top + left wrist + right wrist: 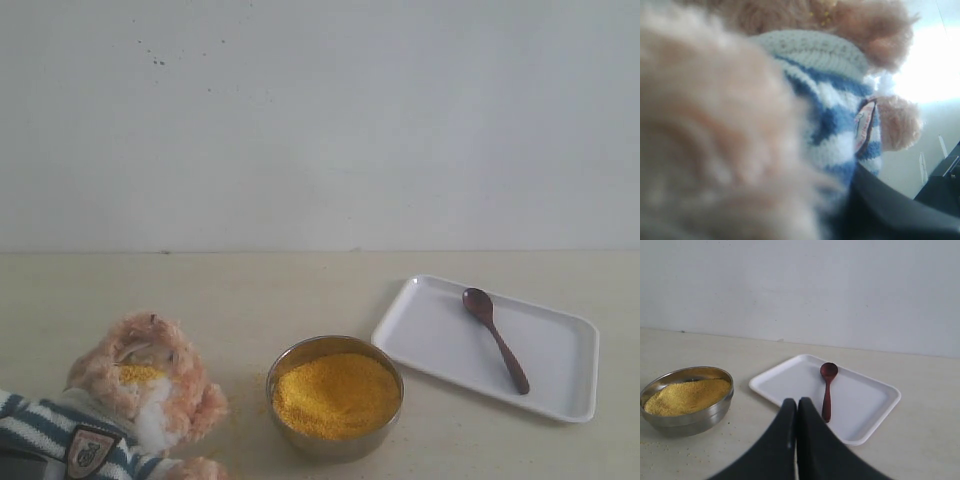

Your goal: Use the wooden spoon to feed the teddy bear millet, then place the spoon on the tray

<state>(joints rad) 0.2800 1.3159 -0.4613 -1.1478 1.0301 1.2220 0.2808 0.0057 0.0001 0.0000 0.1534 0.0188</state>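
Dark reddish-brown wooden spoon (pixel 495 338) lies on the flat white tray (pixel 432 335) — right gripper (pixel 796 412) pressed together, empty. Left gripper (pixel 882 210) sits against the fluffy tan teddy bear (pixel 140 390) — can't tell its grip.

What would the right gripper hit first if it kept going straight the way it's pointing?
Probably the white wall behind the table, passing above the flat white rectangular tray and the dark reddish-brown wooden spoon lying on it. The shut right gripper aims there, though depth is unclear.
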